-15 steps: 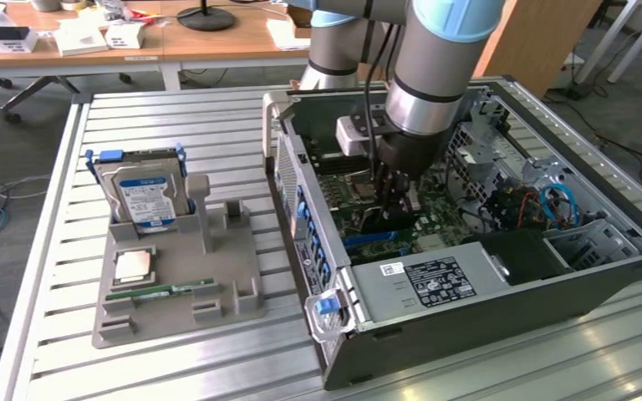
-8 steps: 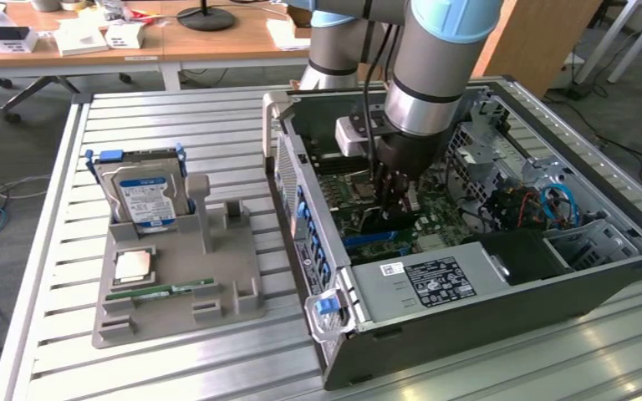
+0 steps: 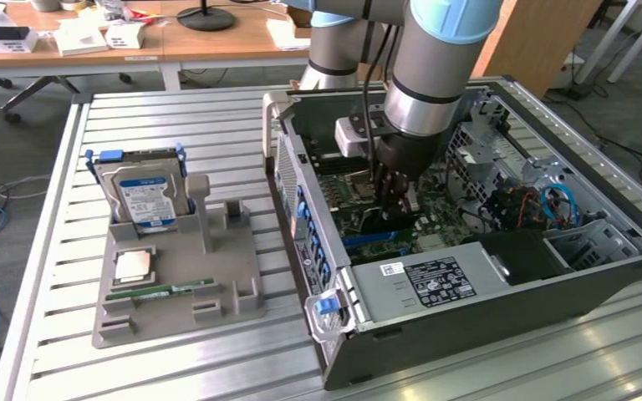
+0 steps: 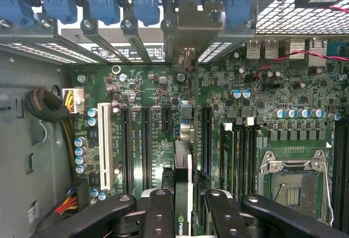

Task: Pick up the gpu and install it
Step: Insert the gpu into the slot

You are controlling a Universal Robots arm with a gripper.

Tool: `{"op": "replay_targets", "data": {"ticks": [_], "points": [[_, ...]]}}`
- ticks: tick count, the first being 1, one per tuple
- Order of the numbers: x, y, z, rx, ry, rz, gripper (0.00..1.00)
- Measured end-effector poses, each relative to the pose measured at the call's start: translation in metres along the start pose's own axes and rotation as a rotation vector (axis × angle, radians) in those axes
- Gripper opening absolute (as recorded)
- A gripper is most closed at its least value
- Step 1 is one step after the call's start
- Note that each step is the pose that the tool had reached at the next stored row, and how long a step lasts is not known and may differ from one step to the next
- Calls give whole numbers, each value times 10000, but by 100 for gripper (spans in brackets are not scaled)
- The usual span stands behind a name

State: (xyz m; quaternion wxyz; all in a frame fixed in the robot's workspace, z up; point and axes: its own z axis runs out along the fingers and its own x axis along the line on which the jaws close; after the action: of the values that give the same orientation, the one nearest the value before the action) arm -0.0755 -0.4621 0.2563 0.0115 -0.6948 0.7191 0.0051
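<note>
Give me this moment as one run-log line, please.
phase: install | gripper: shut on gpu | location: inside computer case, edge-on over motherboard slots | seating: cannot tell

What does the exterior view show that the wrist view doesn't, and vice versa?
Exterior view: the grey parts tray beside the case, holding the hard drive, CPU and RAM stick. Wrist view: the empty CPU socket, blue slot latches, and the gpu gripped edge-on by the pincer. Both: the motherboard inside the open case.
</note>
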Motion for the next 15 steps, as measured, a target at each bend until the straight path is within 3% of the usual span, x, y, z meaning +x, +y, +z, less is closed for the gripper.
{"op": "replay_targets", "data": {"ticks": [15], "points": [[1, 2, 34, -1, 2, 1, 26]]}}
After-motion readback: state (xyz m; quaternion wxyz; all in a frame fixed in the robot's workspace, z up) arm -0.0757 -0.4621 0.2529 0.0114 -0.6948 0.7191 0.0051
